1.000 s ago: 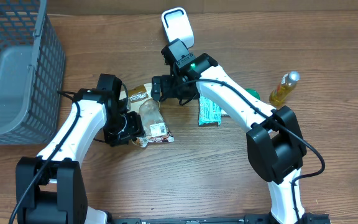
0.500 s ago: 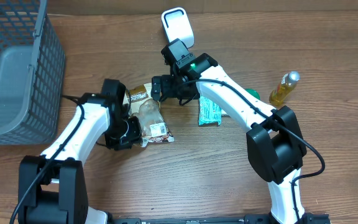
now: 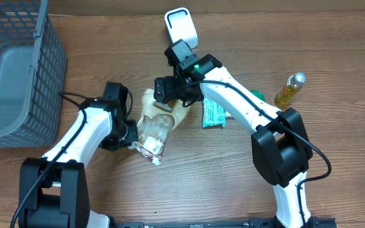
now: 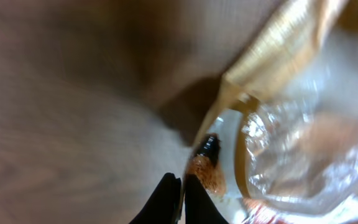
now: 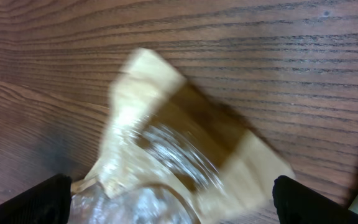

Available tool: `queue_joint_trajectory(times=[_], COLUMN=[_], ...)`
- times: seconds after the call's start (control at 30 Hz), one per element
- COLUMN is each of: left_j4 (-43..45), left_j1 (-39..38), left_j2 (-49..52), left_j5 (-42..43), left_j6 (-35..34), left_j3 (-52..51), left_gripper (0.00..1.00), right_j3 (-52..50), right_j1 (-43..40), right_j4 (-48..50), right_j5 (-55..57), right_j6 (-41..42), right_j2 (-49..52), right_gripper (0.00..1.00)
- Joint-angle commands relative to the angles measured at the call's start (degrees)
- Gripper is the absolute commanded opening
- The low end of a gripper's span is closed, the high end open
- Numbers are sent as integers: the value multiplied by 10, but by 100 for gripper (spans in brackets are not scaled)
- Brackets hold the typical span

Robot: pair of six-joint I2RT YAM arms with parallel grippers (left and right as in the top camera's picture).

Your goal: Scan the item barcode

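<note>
Your left gripper [image 3: 130, 136] is clamping fully shut on the edge of the snack bag [image 3: 154, 126] at frame centre. Right gripper [image 3: 173, 95] is hovering wide open, holding nothing, just above the bag's upper end.

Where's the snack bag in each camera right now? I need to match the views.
Overhead: the snack bag lies just left of centre.
Left wrist: it fills the right side, blurred.
Right wrist: it sits at lower centre, blurred.
Shared landmark: the wooden table beneath the bag shows in all three views.
</note>
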Motion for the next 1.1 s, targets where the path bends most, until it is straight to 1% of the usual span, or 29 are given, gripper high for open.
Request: queue_joint_trajectory(times=[0.0,0.1,0.13,0.27,0.33,0.43,0.53,0.6,0.7,0.77,0.87,0.93,1.07], left_j4=[7,-6,-15,-77,-100,-106,-103,-98,-90,-84,-78,-76,-75], left_j1=[-3,-3,-3,0,0,0,0,0,0,0,0,0,0], left_j2=[4,4,4,4,4,4,10,21,40,58,86,105,132], left_j5=[-38,-22,-16,1,53,114,115,115,115,103,86,85,76], left_j6=[40,38,38,31,31,49,49,49,49,46,35,35,36], left_j3=[26,36,41,86,110,116,111,111,111,111,111,111,111], left_gripper=[13,31,34,36,35,36,31,25,23,19,13,11,11], right_j3=[7,7,7,7,7,7,7,7,7,6,5,0,-11], right_j1=[0,0,0,0,0,-1,-6,-13,-23,-29,-32,-32,-32], right_j4=[4,3,4,6,2,-15,-33,-44,-60,-71,-82,-81,-81], right_j5=[3,3,3,1,0,0,0,0,0,-2,-21,-37,-41], right_j6=[0,0,0,0,0,0,0,-1,-2,-3,-44,-65,-65], right_j2=[-1,-1,-1,-1,-1,-1,-1,-1,-1,-1,0,0,0], right_gripper=[100,100,100,100,100,100,100,100,100,100,100,100,99])
